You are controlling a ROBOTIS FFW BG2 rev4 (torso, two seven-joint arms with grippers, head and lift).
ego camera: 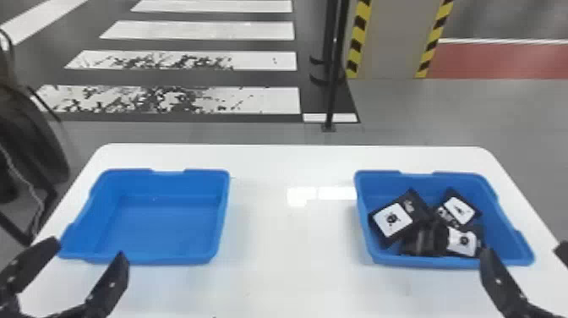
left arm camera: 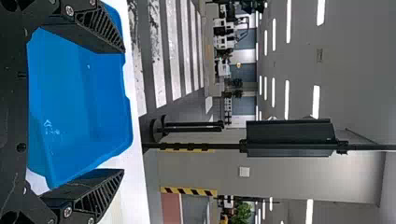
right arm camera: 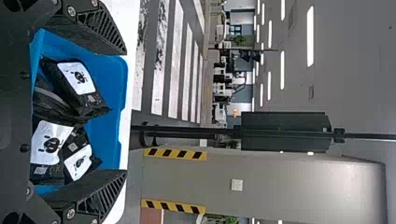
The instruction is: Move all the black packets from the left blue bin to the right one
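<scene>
So, both arms are at the robot's side of the white table [ego camera: 287, 237], and they're posed almost like mirror twins. In the head view the left gripper [ego camera: 91, 248] is at the table's near left corner, by the near rim of the left blue bin [ego camera: 169, 257], with its fingers pointing forward toward the table's far edge. The right gripper [ego camera: 523, 248] is at the table's near right corner, same forward-pointing pose, next to the near rim of the right blue bin [ego camera: 422, 260].

Both grippers are spread wide with nothing between the fingertips. In its own wrist view the left gripper [left arm camera: 123, 111] has one finger well apart from the other, the left blue bin lying in line with the gap. Same deal with the right gripper [right arm camera: 125, 112], just with the right blue bin in line. Can't tell exactly how high either one is above the table.

As for the black packets [ego camera: 417, 207], the ones I can see are all in the right blue bin, on the right half of the table. They're piled loosely, overlapping, a few with white labels showing, and one tilted near the bin wall closest to the table's middle.
</scene>
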